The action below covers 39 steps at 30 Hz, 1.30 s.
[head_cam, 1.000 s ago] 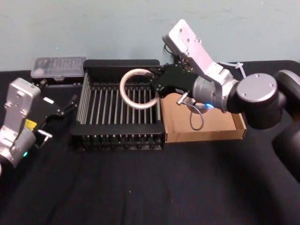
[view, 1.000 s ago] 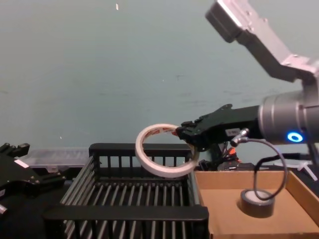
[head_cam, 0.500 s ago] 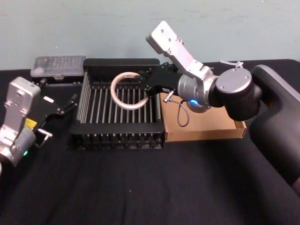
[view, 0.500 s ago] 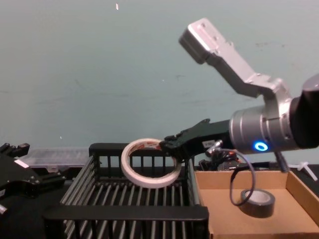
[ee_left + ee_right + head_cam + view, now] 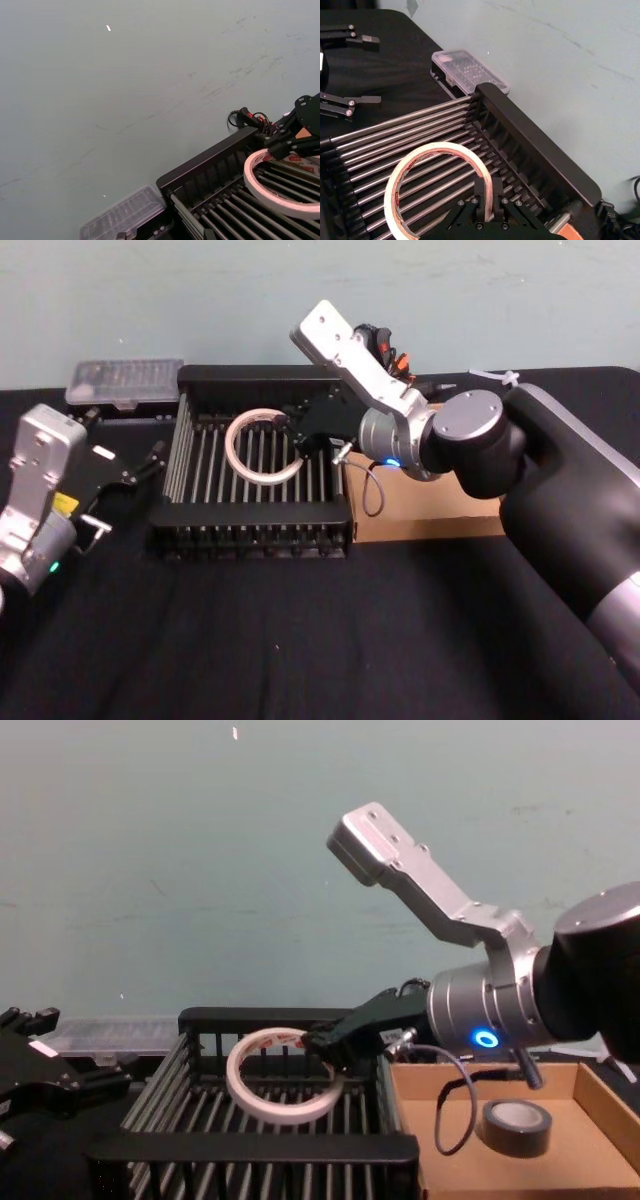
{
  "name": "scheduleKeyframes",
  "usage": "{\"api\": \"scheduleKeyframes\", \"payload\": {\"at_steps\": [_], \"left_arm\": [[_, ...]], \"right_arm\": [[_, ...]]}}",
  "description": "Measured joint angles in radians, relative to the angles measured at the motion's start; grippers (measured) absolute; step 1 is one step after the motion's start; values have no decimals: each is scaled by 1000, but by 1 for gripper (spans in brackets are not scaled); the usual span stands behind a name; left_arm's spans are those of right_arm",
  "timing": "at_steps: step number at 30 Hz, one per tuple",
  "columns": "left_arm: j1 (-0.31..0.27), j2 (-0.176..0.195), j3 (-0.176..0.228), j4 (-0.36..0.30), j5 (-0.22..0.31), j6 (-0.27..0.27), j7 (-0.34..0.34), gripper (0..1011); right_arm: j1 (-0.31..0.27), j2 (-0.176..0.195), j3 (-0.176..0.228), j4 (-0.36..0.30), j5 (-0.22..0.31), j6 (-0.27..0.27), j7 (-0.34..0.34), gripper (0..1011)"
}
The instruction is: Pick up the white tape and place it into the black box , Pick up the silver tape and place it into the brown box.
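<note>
The white tape (image 5: pixel 232 445) is a thin, wide ring, tilted low over the bars inside the black box (image 5: pixel 250 512). My right gripper (image 5: pixel 300 435) is shut on the ring's rim; the right wrist view shows its fingers (image 5: pixel 487 192) pinching the band of the tape (image 5: pixel 395 187). From the chest, the ring (image 5: pixel 280 1112) hangs just behind the crate's front rim (image 5: pixel 250 1148). The silver tape (image 5: pixel 517 1127) lies flat in the brown box (image 5: pixel 560 1172), beside the crate (image 5: pixel 440 522). My left gripper (image 5: pixel 125 490) stands open, parked left of the crate.
A clear plastic case (image 5: pixel 123 383) lies left of the crate's far left corner, against the pale wall. A loose cable loop (image 5: pixel 452 1105) hangs from my right wrist over the cardboard tray. Black cloth covers the table in front.
My right gripper has carried the white tape left and downward, from above the crate's right edge to low over the middle of its bars. The left arm has not moved.
</note>
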Motion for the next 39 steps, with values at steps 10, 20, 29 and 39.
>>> {"api": "scheduleKeyframes", "payload": {"at_steps": [10, 20, 29, 39], "left_arm": [[0, 0, 0, 0, 0, 0, 0, 1001], [0, 0, 0, 0, 0, 0, 0, 1001], [0, 0, 0, 0, 0, 0, 0, 1001], [0, 0, 0, 0, 0, 0, 0, 1001]], "right_arm": [[7, -15, -1, 30, -14, 1, -5, 95], [7, -14, 0, 29, -13, 1, -5, 109], [6, -13, 0, 28, -11, 1, -4, 365], [6, -13, 0, 27, -10, 1, -3, 671]]}}
